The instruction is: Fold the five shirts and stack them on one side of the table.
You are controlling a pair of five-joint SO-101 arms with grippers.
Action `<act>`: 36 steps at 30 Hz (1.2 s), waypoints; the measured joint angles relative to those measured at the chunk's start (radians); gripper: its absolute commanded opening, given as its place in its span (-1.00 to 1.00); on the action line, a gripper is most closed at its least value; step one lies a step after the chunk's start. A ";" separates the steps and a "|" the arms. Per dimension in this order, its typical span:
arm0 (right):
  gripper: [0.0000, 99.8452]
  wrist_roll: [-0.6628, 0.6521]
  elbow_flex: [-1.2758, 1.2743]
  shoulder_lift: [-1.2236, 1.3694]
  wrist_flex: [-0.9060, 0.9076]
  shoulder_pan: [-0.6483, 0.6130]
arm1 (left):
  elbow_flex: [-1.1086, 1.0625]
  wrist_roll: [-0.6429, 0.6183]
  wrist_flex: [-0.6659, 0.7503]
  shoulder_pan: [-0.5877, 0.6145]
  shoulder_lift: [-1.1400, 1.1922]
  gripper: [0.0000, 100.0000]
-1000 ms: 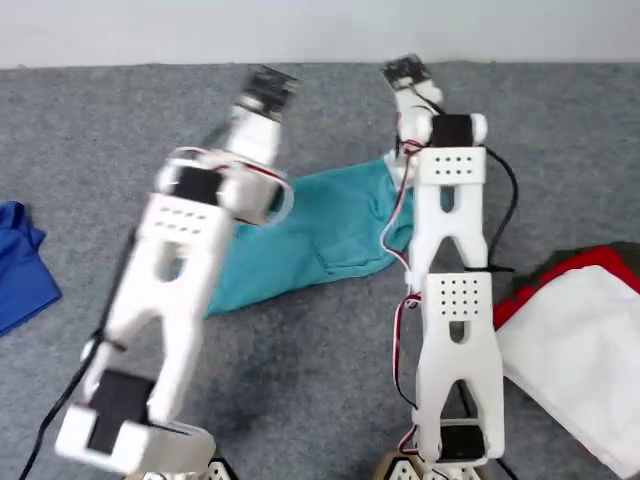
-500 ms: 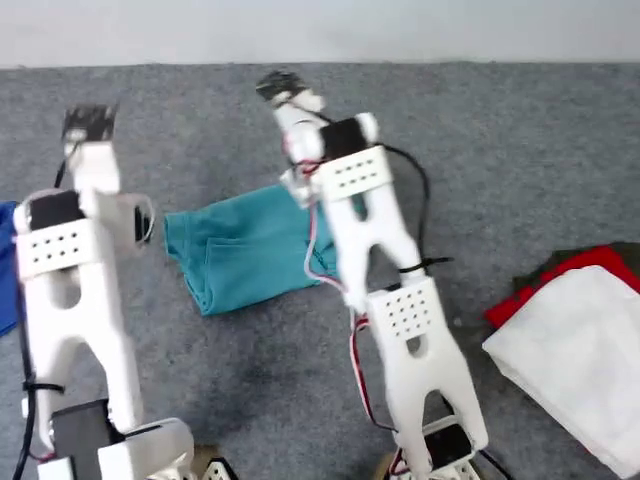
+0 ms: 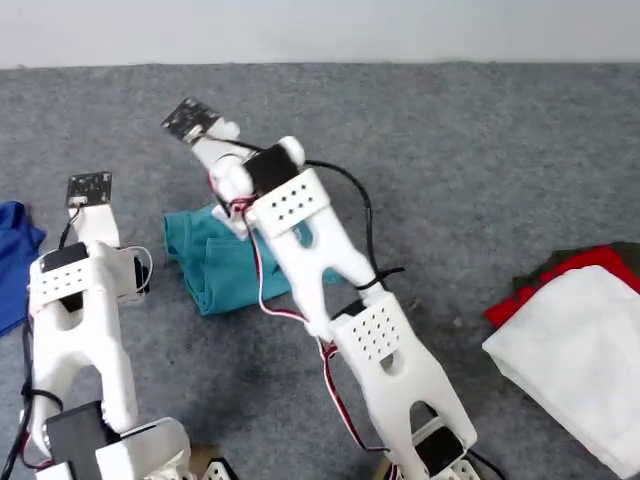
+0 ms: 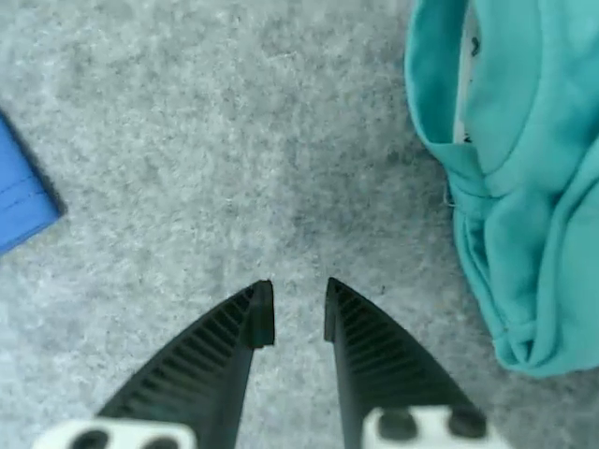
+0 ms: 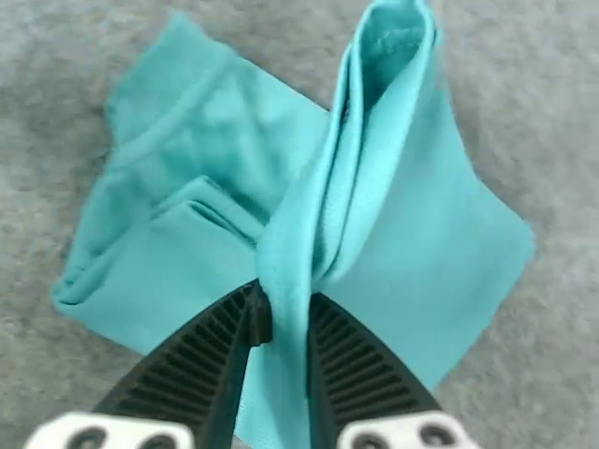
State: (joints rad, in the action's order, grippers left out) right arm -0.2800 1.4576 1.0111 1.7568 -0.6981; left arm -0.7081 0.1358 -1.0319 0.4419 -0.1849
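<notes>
- Nearest, at the table's (image 3: 480, 170) right edge, a folded white shirt (image 3: 575, 350) lies on top of a red shirt (image 3: 555, 275).
- Farther back on the left side, the teal shirt (image 3: 215, 270) sits partly folded and bunched, under the right arm.
- The right gripper (image 5: 281, 316) is pinching a raised fold of the teal shirt, pulled up from the flat part.
- The left gripper (image 4: 299, 313) hangs over bare grey surface just beside the teal shirt, its fingers slightly apart and holding nothing.
- A blue shirt (image 3: 15, 262) lies at the left edge, apart from the teal shirt.
</notes>
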 measured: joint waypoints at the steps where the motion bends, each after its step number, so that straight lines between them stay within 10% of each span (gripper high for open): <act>1: -0.98 0.002 0.000 0.000 -0.002 -0.011 | 0.000 0.014 0.000 0.000 0.000 -0.81; 16: -0.97 0.003 0.000 0.049 -0.063 -0.115 | 0.086 0.034 -0.028 0.256 0.000 -0.80; 28: -0.51 0.003 0.032 0.049 -0.034 -0.187 | 0.086 0.038 -0.031 0.258 0.000 -0.80; 36: -0.51 0.003 0.094 0.023 -0.012 0.014 | 0.086 0.038 -0.031 0.258 0.000 -0.80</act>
State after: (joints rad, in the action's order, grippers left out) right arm -0.2770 1.5512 1.0342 1.7446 -0.6843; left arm -0.6222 0.1741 -1.0625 0.6997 -0.1849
